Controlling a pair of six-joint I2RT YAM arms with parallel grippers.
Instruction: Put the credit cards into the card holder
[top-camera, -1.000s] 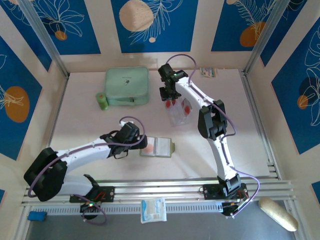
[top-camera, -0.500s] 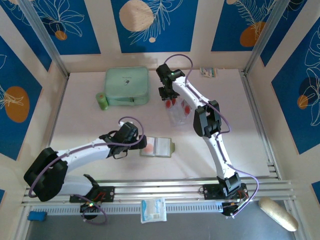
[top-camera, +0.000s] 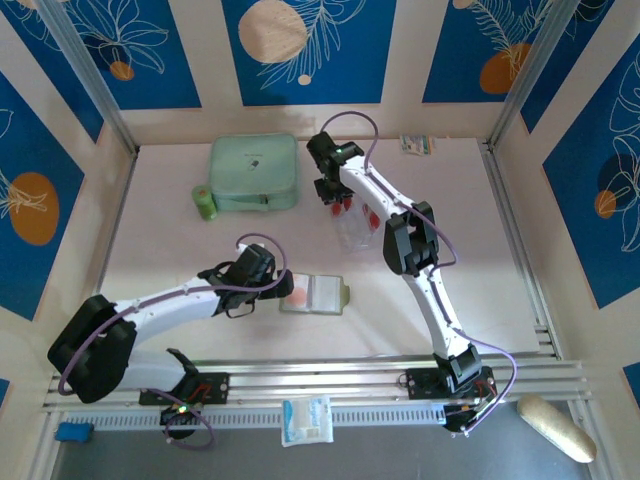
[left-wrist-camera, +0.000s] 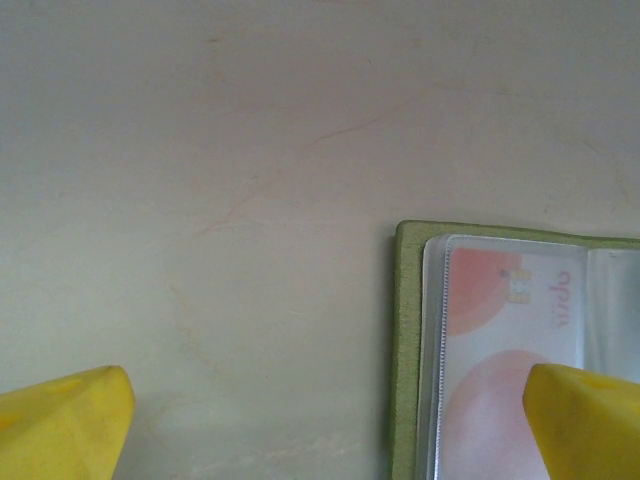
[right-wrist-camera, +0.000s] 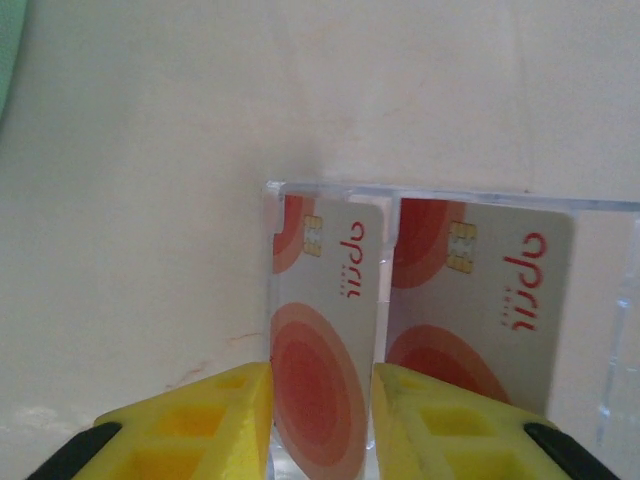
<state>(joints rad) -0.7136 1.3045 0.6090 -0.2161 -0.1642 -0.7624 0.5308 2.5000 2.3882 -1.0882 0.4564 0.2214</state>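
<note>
The card holder lies open on the table, olive-green edged, with one card behind its clear pocket. My left gripper hovers open at its left edge, one yellow fingertip over the pocket, the other over bare table. Two credit cards stand upright in a clear stand. My right gripper is part open over the left credit card, a finger to each side. The other credit card stands just to its right.
A mint-green zip case and a small green roll sit at the back left. A small packet lies by the back wall. A white pouch and a beige object lie beyond the near rail.
My right gripper has shifted slightly left and toward the front over the clear stand, and its jaws have narrowed a little. The left arm has not moved.
</note>
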